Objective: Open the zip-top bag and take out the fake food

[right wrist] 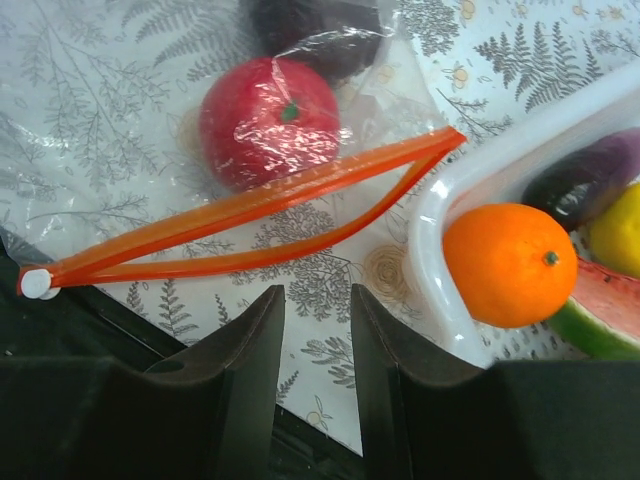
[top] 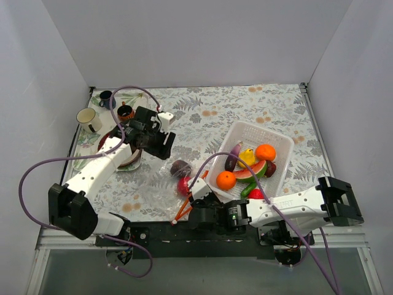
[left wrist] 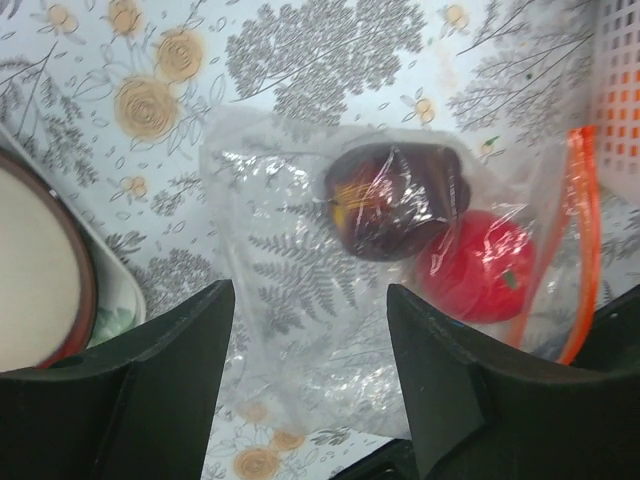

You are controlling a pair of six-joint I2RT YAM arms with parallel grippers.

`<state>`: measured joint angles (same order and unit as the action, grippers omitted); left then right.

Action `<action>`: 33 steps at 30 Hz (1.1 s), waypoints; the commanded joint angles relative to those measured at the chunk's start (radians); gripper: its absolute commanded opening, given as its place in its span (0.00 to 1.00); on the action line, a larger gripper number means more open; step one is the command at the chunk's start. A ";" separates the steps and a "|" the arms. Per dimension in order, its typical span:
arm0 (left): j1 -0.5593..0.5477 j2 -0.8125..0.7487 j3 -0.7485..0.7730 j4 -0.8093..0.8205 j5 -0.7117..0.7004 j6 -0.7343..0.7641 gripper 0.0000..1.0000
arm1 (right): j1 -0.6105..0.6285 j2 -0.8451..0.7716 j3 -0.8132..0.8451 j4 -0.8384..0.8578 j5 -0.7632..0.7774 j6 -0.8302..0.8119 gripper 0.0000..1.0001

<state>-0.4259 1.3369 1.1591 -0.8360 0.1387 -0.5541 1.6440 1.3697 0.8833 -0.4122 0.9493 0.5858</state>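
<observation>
The zip-top bag (top: pixel 175 175) lies flat on the floral cloth between my two grippers. Its orange-red zip strip (right wrist: pixel 250 215) gapes open in a long loop. Inside lie a dark plum (left wrist: pixel 400 200) and a red round piece (right wrist: pixel 268 120). My left gripper (left wrist: pixel 310 300) is open, its fingers either side of the bag's clear closed end. In the top view it (top: pixel 158 144) is at the bag's far end. My right gripper (right wrist: pixel 317 300) is slightly open and empty, just short of the zip strip, in the top view (top: pixel 198 192) at the bag's near end.
A white mesh basket (top: pixel 277 142) to the right holds an orange (right wrist: pixel 510 265), eggplant (right wrist: pixel 590 175), lemon (right wrist: pixel 620 230), a watermelon slice and more fake food. Its rim (right wrist: pixel 440 230) touches the zip's end. A plate (left wrist: pixel 40 270) and three small mugs (top: pixel 89 118) stand at the left.
</observation>
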 commanded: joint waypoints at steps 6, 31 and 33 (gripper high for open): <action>-0.004 0.132 0.027 0.046 0.162 -0.084 0.49 | -0.055 0.098 -0.043 0.294 -0.063 -0.147 0.40; -0.004 0.395 0.062 0.092 0.105 -0.013 0.27 | -0.185 0.318 0.000 0.543 -0.213 -0.323 0.98; -0.008 0.395 0.051 0.089 0.114 -0.010 0.27 | -0.196 0.338 0.017 0.549 -0.221 -0.336 0.99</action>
<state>-0.4259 1.7416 1.1965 -0.7490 0.2489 -0.5877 1.4715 1.6867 0.8375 0.0708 0.7280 0.2859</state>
